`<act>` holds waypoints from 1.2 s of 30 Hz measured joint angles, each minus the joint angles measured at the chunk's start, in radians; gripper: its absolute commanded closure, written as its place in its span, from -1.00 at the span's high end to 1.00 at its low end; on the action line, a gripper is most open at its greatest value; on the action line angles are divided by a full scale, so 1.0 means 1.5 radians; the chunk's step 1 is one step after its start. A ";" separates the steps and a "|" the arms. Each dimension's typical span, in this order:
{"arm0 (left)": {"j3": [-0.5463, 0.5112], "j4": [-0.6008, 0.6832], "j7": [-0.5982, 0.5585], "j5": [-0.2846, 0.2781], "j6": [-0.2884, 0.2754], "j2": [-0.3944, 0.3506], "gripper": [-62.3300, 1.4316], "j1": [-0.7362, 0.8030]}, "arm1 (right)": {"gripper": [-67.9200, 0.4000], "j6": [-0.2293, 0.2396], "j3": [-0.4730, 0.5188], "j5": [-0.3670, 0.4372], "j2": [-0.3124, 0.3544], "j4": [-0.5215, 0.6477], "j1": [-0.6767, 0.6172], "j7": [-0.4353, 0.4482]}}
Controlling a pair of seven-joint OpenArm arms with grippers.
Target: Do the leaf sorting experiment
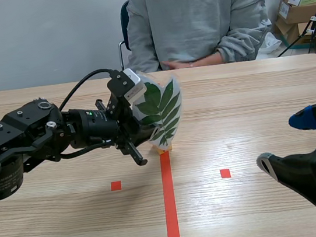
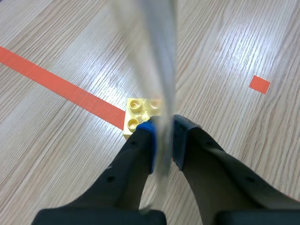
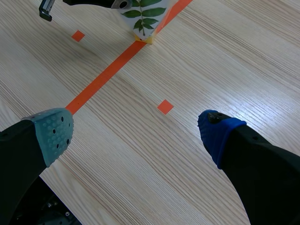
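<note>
1. The light wooden table [image 1: 249,99] carries everything; a person in a grey sweatshirt [image 1: 196,13] sits at its far side.
2. The right pincer [image 3: 135,133] hangs over the table's near right, fingers spread wide, holding nothing.
3. The left pincer [image 2: 162,136] pinches the clear laminated sheet with a green compound leaf [image 1: 163,112], which stands upright near the table's middle.
4. The small yellow studded plastic brick [image 2: 138,112] sits at the sheet's foot, partway along the orange-red line.
</note>
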 measured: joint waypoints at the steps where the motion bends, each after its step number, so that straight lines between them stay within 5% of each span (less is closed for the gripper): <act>1: 0.000 0.000 0.000 0.000 0.000 0.000 -0.82 0.000 | 0.60 0.000 0.000 0.000 0.000 0.000 0.000 0.000; 8: -0.002 0.000 -0.007 -0.001 0.000 0.000 -0.82 0.000 | 0.60 0.000 0.000 0.000 0.000 0.000 0.000 0.000; 11: -0.027 0.000 -0.011 -0.041 -0.003 0.000 -0.82 0.004 | 0.60 0.000 0.000 0.000 0.000 0.000 0.000 0.000; 21: -0.314 0.107 -0.006 -0.070 -0.007 -0.049 -0.82 0.117 | 0.60 0.000 0.000 0.000 0.000 0.000 0.000 0.003; 27: -0.452 0.106 -0.005 -0.070 0.054 -0.051 -0.82 0.169 | 0.60 0.000 0.000 0.000 0.000 0.000 0.000 0.003; 36: -0.468 0.038 -0.031 -0.052 0.180 -0.079 -0.82 0.152 | 0.60 0.000 0.000 0.000 0.000 0.000 0.000 0.003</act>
